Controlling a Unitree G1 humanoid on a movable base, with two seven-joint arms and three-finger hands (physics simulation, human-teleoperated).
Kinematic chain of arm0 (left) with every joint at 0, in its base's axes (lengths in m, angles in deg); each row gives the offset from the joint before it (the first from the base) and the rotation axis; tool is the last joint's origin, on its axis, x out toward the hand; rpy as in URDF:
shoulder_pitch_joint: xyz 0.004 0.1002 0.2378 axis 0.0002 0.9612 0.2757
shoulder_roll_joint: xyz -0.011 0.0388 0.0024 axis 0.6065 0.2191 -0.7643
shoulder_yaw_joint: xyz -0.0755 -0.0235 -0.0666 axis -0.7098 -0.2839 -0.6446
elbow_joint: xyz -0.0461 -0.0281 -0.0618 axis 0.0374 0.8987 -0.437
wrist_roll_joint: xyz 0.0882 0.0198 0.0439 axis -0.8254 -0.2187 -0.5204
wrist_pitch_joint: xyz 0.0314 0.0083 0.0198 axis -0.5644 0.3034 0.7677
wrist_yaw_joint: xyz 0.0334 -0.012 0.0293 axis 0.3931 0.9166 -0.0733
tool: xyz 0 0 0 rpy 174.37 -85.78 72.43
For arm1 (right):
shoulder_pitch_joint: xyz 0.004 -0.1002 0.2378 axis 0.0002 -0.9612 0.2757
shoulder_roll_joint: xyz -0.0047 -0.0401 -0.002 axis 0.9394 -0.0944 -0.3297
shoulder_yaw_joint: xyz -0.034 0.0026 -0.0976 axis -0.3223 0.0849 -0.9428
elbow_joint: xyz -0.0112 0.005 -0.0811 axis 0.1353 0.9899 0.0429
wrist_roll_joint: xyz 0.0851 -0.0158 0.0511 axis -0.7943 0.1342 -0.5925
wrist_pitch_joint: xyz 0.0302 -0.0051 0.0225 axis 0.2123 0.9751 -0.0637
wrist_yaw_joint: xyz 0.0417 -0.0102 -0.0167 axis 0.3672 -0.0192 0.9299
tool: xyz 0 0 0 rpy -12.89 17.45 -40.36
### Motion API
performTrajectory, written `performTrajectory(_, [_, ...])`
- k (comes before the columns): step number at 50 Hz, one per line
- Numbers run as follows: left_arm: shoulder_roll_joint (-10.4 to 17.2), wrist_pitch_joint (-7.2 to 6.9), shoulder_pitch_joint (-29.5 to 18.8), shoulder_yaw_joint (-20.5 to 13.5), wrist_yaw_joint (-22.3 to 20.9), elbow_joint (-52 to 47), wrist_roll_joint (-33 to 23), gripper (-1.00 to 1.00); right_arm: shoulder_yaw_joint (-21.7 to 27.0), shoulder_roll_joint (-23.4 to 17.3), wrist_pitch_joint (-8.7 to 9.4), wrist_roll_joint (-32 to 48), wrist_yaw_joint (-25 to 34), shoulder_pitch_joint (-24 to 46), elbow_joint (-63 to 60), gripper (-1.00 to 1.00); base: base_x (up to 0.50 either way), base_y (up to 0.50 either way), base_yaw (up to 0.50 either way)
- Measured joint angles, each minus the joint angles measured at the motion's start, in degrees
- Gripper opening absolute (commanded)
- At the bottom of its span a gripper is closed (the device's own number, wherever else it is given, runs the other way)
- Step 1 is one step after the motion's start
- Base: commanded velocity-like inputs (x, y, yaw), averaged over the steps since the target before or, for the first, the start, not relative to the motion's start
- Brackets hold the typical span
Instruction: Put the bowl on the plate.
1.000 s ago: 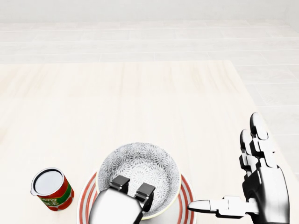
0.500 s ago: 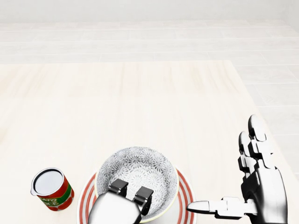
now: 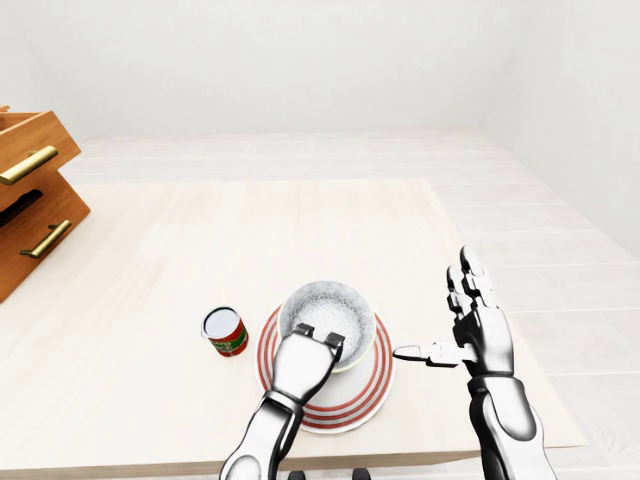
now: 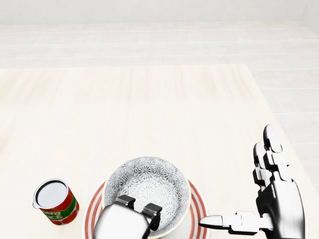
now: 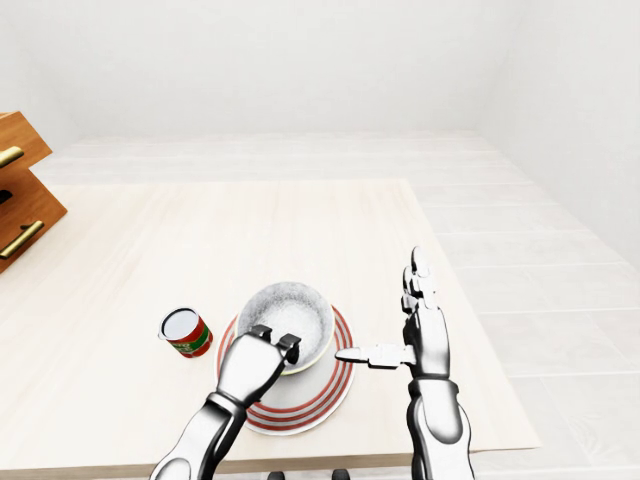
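Observation:
A grey-patterned bowl (image 4: 148, 185) rests over a white plate with red rings (image 4: 196, 208) at the bottom of the head view. My left hand (image 4: 138, 205) comes in from the bottom edge. Two of its fingers (image 4: 125, 200) hook over the bowl's near rim into the inside, gripping it; the thumb is hidden. My right hand (image 4: 239, 184) stands open to the right of the plate, apart from it. Its fingers point up and its thumb points left toward the plate's rim.
A red tomato sauce can (image 4: 55, 201) stands just left of the plate. A wooden drawer cabinet (image 3: 30, 195) sits at the table's left in the left-eye view. The table's right edge (image 3: 505, 310) runs close behind the right hand.
The bowl and my left hand have slid a little toward the bottom of the head view, settling over the plate. My right hand has sunk slightly, still open.

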Motion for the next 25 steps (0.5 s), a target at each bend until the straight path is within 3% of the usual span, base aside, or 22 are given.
performTrajectory(5, [0.02, -0.02, -0.10, -0.15, 0.23, -0.14, 0.34, -0.23, 0.01, -0.01, 0.00, -0.01, -0.02, 0.01, 0.11, 1.00, 0.00, 0.00, 0.00])
performTrajectory(10, [0.11, 0.04, 0.13, 0.09, 0.06, 0.16, 0.52, 0.01, 0.00, -0.01, 0.00, -0.03, -0.03, 0.00, 0.19, 1.00, 0.00, 0.00, 0.00])
performTrajectory(15, [0.17, 0.06, 0.34, 0.32, 0.07, 0.57, 0.57, 0.02, 0.00, -0.04, 0.00, -0.03, -0.04, 0.07, 0.16, 1.00, 0.00, 0.00, 0.00])
performTrajectory(21, [0.20, 0.01, 0.48, 0.53, -0.04, 0.75, 0.65, 0.22, 0.07, -0.11, 0.00, -0.04, -0.01, 0.17, -0.15, 1.00, 0.00, 0.00, 0.00])
performTrajectory(25, [0.22, -0.01, 0.49, 0.61, -0.17, 0.69, 0.71, 0.21, 0.11, -0.15, 0.00, 0.01, 0.02, 0.30, -0.32, 1.00, 0.00, 0.00, 0.00])
